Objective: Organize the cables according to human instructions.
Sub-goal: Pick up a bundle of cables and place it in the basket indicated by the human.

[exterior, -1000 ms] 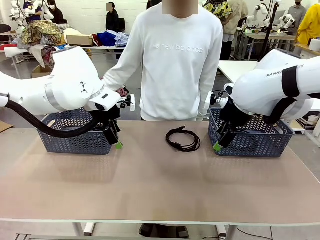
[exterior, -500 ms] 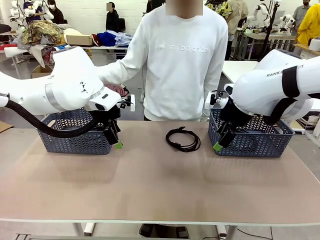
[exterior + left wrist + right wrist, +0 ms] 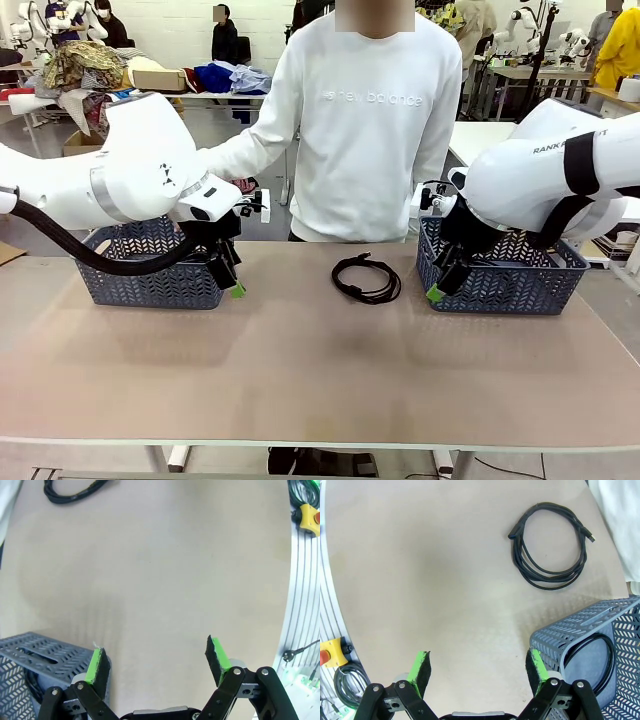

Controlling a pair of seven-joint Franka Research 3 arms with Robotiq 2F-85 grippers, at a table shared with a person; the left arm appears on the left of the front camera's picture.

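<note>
Cable coil lies loose on the bench — light, floppy, best pinched across its bundled loops. Left pincer and right pincer both gape empty.

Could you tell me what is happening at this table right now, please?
Nothing is being handled at the moment. One coiled black cable lies on the table in front of the person in white. The left gripper hangs open beside the left basket, and the right gripper hangs open beside the right basket, which already has a cable in it. Neither gripper touches the coil.
</note>
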